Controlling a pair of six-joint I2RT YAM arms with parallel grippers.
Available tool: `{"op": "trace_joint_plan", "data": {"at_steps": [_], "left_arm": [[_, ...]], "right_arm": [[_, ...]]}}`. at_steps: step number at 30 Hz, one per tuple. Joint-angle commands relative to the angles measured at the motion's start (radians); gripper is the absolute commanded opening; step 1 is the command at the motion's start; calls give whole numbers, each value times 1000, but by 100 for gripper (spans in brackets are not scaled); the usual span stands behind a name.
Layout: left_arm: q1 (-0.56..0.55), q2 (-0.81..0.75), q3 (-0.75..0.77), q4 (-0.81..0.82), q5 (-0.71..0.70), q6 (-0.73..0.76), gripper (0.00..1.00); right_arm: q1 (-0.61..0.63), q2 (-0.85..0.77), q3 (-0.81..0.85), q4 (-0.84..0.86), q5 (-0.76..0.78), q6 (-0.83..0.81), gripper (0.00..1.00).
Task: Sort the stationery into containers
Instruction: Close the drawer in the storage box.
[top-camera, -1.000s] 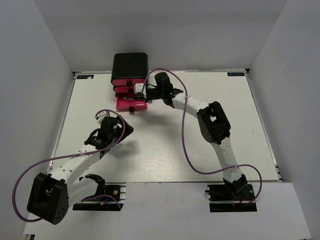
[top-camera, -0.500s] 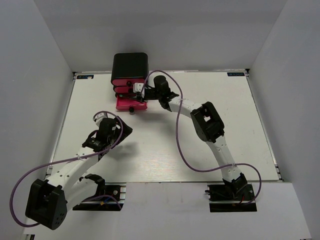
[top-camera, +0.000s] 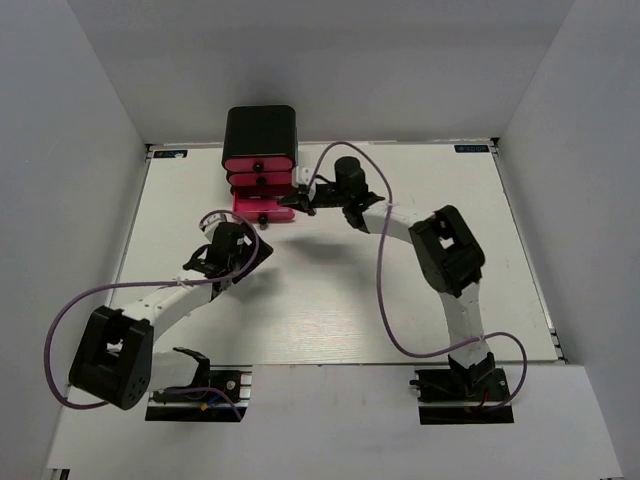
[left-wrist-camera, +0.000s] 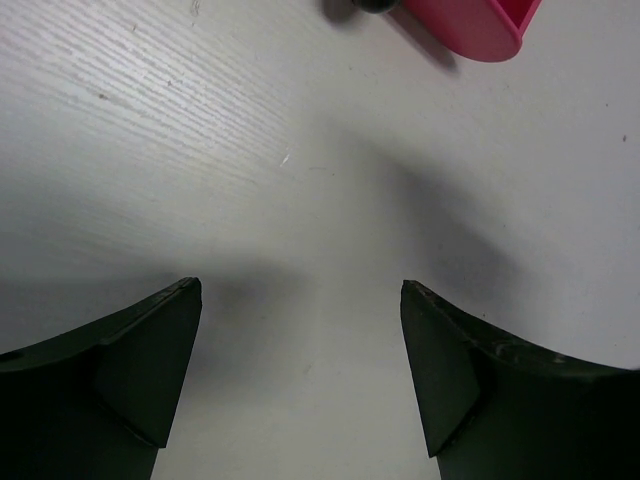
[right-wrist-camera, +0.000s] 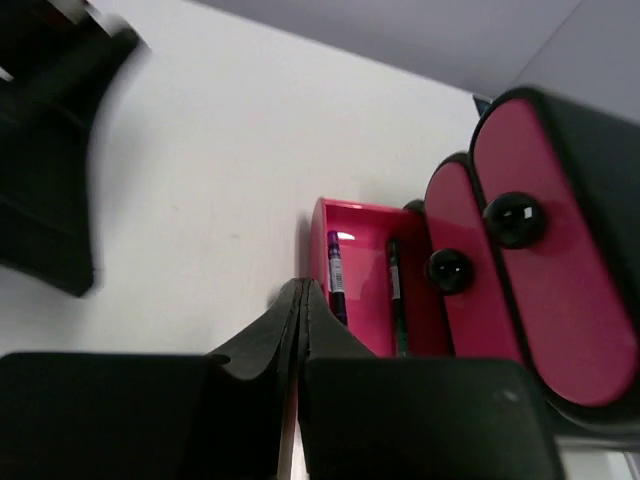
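The container is a black rounded box (top-camera: 259, 128) with three pink drawers. Its bottom drawer (top-camera: 262, 207) is pulled open. In the right wrist view the open drawer (right-wrist-camera: 365, 245) holds a purple pen (right-wrist-camera: 335, 272) and a dark green pen (right-wrist-camera: 394, 290); the two upper drawers (right-wrist-camera: 545, 290) are shut, each with a black knob (right-wrist-camera: 513, 220). My right gripper (top-camera: 297, 200) (right-wrist-camera: 303, 287) is shut and empty, its tips at the open drawer's right side wall. My left gripper (top-camera: 250, 255) (left-wrist-camera: 300, 287) is open and empty, low over bare table just in front of the drawer's corner (left-wrist-camera: 470, 22). No other stationery shows.
The white table (top-camera: 330, 300) is ringed by grey walls at the back and sides. Purple cables loop off both arms. The right arm's forearm stretches across the table's middle towards the box.
My right gripper has moved from the drawer fronts rightward and forward to the open drawer's right side. My left gripper has shifted a little right, towards the drawer.
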Motion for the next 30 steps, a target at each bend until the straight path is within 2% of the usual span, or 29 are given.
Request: {"op": "trace_joint_plan", "data": {"at_steps": [1, 3, 4, 5, 6, 8, 10, 11, 13, 16, 24, 30], "left_arm": [[10, 34, 29, 127, 4, 11, 89], [10, 78, 38, 168, -6, 40, 83], [10, 97, 39, 196, -18, 53, 80], [10, 117, 66, 196, -27, 81, 70], [10, 161, 80, 196, -53, 91, 62], [10, 207, 115, 220, -76, 121, 43], [19, 252, 129, 277, -76, 203, 43], [19, 303, 155, 312, -76, 223, 46], [19, 362, 198, 313, -76, 272, 53], [19, 477, 319, 236, -113, 292, 53], [28, 600, 411, 236, -200, 292, 65], [48, 663, 519, 217, -220, 292, 66]], "right_arm": [[-29, -178, -116, 146, -44, 88, 0], [-43, -250, -196, 111, 41, 90, 0], [-49, -308, -207, 47, 129, 81, 4], [-60, -324, -216, -43, 147, 71, 18], [-78, -350, -222, -144, 154, 36, 26], [-95, -390, -250, -260, 180, 2, 34], [-144, -473, -326, -293, 176, -19, 36], [-172, -495, -393, -288, 182, -24, 37], [-209, -557, -479, -291, 193, -39, 37], [-264, -637, -532, -334, 193, -36, 37], [-338, -723, -616, -333, 196, -1, 39], [-373, -743, -626, -345, 193, -12, 39]]}}
